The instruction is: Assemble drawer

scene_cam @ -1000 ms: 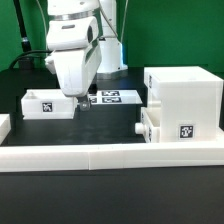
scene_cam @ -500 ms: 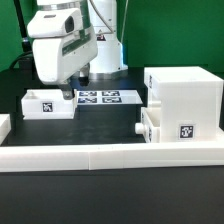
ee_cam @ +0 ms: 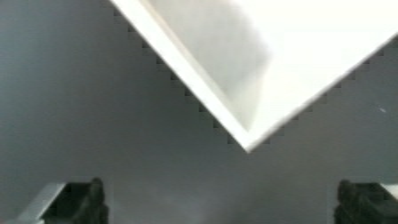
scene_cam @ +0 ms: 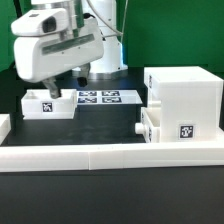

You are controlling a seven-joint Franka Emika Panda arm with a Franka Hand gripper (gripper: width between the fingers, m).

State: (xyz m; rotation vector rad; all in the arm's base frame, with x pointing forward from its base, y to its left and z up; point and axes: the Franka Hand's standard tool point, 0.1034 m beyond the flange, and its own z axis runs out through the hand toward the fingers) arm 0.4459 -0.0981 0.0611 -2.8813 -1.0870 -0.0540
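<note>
Over loose tray (scene_cam: 48, 104), exterior view's left: gripper (scene_cam: 62, 84) now hovers, shifted leftward and upward off marker board (scene_cam: 102, 97) within last second. Jaws spread, empty. Housing (scene_cam: 182, 95) at right, second tray (scene_cam: 152, 124) partly inserted. Judged: approach for grasping loose tray.

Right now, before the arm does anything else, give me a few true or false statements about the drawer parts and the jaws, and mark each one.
1. The jaws are open with nothing between them. True.
2. The loose tray rests on top of the housing. False: it stands on the table, at the exterior view's left, apart from the housing.
3. A second tray sits low against the housing, its knob toward the exterior view's left. True.
4. The marker board lies to the exterior view's right of the housing. False: it lies to the housing's left, beside the loose tray.
</note>
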